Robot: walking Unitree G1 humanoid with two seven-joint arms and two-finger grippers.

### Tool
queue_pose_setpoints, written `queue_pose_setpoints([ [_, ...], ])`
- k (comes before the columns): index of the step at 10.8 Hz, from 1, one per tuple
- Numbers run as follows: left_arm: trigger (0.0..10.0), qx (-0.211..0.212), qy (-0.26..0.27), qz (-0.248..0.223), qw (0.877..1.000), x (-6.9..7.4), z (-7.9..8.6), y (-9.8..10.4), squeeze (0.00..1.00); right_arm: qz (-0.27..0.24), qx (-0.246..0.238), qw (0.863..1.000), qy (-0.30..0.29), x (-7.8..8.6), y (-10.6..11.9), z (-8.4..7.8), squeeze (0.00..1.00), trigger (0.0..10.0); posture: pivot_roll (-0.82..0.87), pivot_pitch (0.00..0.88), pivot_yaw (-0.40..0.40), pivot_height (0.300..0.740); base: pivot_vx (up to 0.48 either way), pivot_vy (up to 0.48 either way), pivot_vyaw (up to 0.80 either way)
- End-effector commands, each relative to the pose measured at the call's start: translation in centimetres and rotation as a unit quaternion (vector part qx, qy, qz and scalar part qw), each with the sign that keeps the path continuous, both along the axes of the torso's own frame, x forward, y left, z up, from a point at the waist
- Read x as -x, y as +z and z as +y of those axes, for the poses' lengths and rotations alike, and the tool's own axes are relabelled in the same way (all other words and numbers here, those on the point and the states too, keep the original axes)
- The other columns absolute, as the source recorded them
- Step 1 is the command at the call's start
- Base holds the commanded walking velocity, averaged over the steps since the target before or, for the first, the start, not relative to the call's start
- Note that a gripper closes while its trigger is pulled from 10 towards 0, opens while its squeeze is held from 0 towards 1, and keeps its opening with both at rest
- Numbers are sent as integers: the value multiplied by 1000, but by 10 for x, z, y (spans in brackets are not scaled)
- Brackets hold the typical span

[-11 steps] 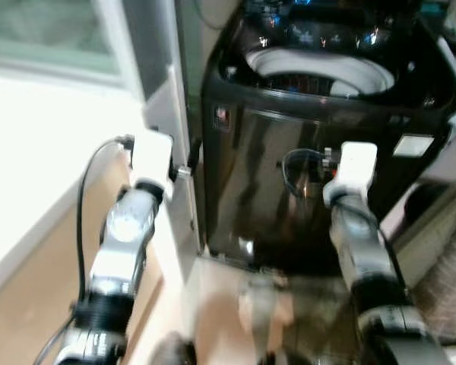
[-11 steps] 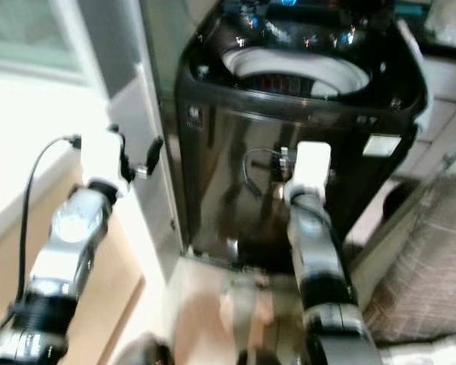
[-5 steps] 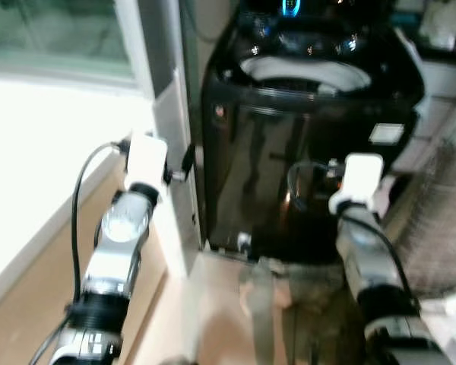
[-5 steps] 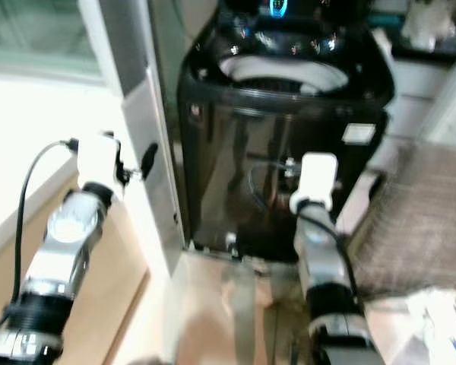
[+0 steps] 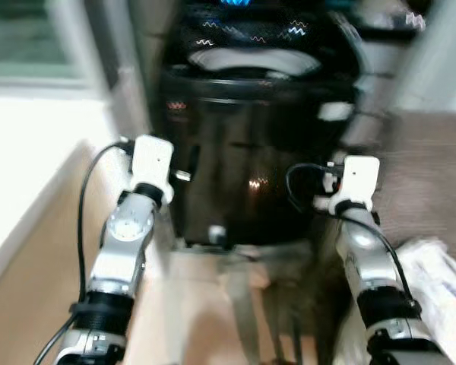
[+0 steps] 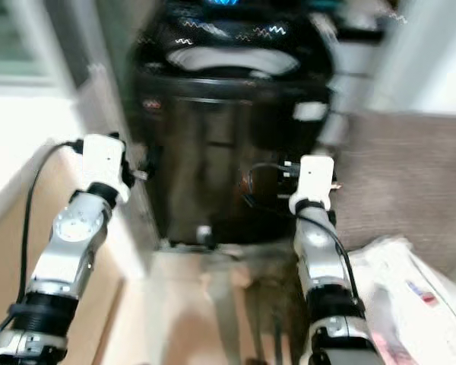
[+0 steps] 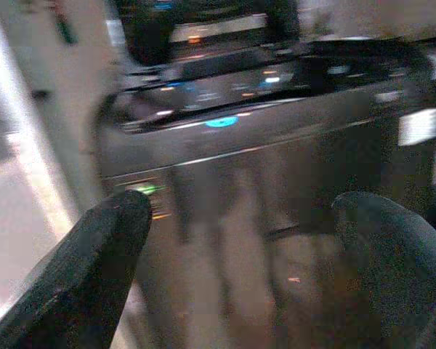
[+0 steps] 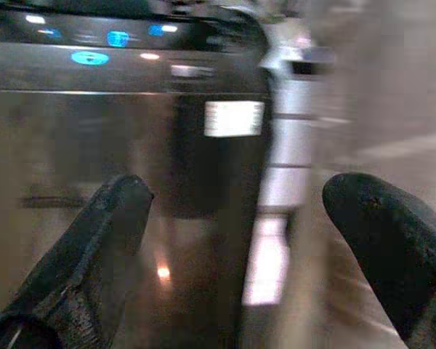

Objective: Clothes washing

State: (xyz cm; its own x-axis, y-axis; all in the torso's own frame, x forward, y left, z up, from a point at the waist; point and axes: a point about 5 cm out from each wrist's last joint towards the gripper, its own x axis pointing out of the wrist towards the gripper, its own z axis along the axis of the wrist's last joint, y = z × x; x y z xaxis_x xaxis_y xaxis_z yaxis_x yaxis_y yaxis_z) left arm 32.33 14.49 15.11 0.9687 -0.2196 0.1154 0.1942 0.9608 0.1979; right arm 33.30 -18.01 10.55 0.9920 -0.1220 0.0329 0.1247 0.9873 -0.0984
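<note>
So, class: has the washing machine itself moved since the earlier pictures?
No. The washing machine and the wall post beside it shift together, so the camera moved.

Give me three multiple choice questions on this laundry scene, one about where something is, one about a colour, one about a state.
1. Where is the washing machine?
A. straight ahead of the robot
B. behind a shut door
C. on a table

2. What colour is its body?
A. white
B. black
C. red

3. How is the right tool?
A. shut on cloth
B. shut, empty
C. open, empty

Answers: 1 A, it stands ahead between both arms. 2 B, glossy black front. 3 C, the wrist view shows its fingers apart with nothing between.
</note>
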Motion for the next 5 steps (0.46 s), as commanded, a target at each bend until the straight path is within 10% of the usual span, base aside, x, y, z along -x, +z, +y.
queue_pose_setpoints([
  [1, 10000, -10, 5, 3, 1000, -1, 0, -2, 0, -12, 2, 1000, 11, 0, 3, 3, 0, 10000, -111, 0, 15, 740, 0, 0, -488],
  [5, 10000, -9, 8, 8, 1000, 0, 0, -6, 0, -4, 13, 1000, 26, -1, 1, 10, 0, 10000, -104, 0, 9, 740, 0, 0, 0],
])
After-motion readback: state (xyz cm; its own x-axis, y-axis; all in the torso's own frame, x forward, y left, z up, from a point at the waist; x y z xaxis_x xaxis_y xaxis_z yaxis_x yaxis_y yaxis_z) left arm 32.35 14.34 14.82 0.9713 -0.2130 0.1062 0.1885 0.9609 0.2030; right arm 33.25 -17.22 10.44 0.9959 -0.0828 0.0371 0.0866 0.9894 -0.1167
